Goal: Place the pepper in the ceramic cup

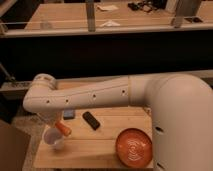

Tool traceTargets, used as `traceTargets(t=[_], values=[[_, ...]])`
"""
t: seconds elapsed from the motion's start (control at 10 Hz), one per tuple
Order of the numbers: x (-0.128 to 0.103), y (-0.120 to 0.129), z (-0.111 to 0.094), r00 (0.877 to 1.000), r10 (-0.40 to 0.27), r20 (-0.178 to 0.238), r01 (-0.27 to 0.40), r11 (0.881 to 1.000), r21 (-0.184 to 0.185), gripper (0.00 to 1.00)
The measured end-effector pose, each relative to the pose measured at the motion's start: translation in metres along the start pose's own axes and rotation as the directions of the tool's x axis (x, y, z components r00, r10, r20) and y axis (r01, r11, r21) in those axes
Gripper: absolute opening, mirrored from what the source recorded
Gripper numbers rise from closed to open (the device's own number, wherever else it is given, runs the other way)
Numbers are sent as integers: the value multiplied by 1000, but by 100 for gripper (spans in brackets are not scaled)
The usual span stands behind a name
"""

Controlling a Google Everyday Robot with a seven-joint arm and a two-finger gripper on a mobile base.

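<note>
1. The claw hangs over the middle of the wooden surface's left edge. Can't tell if it's clamping anything.
2. The small orange-red pepper is right by the rim of the small white ceramic cup, looks not inside yet.
3. Left to do: drop it in.
</note>
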Motion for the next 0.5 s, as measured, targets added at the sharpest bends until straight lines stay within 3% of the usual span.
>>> traceTargets(t=[0.5], values=[[0,-2,-1,1000,-12,-3,12,1000,0,6]])
